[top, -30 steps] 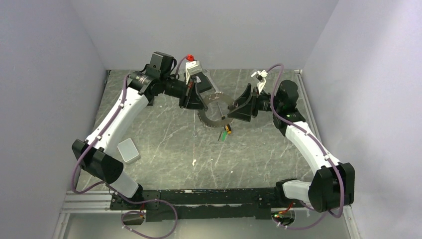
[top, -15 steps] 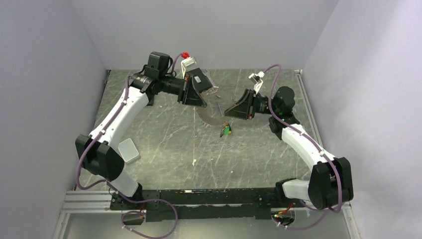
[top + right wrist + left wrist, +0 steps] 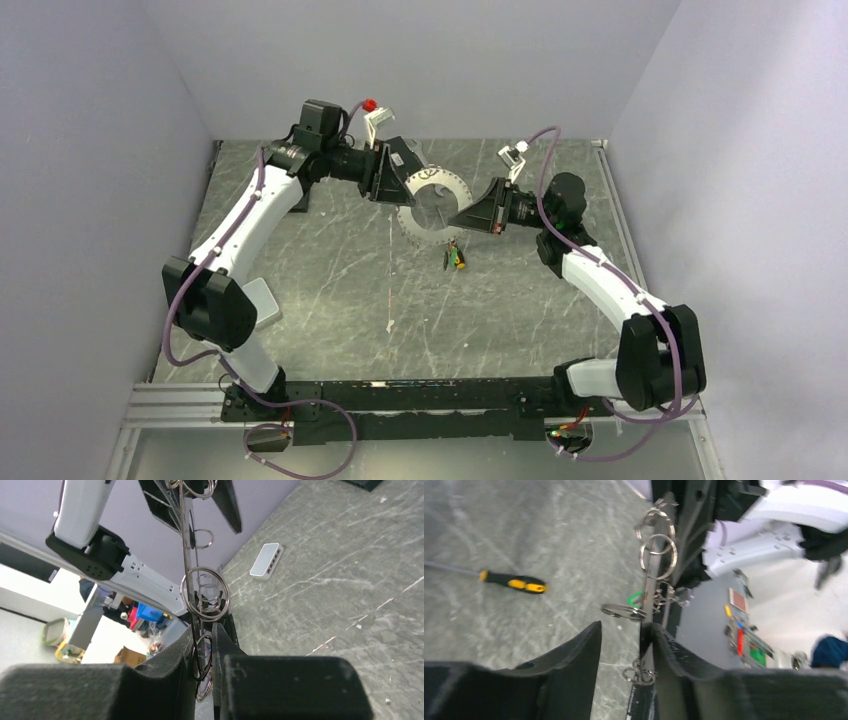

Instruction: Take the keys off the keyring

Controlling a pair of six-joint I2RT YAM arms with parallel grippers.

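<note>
Right gripper [image 3: 202, 630], seen from its own wrist, has its jaws pressed together on the rim of the keyring [image 3: 189, 555]. Left gripper [image 3: 621, 627] stands with its jaws apart. We see bare table [image 3: 499, 540] between them, and the keyring [image 3: 647, 605] only leans on the inner face of one finger [image 3: 671, 650].

From above, we see the keyring [image 3: 420, 185] face-on as a full hoop, lifted off the table [image 3: 330, 270] and spanning the gap between the left gripper [image 3: 400, 185] and the right gripper [image 3: 465, 215]. The keys [image 3: 425, 232] fringe its outer edge like teeth.

Both wrist views show the keyring edge-on instead, as a thin, nearly upright line that runs from the fingers toward the opposite arm. Only these views resolve the small split rings [image 3: 205, 592] threaded on it. The left wrist view alone shows the green tag [image 3: 636, 597] beside the keyring and a yellow-and-black screwdriver [image 3: 514, 581] lying on the table well to one side of it. The right wrist view alone shows a white box [image 3: 266, 560] on the table beyond the keyring.
</note>
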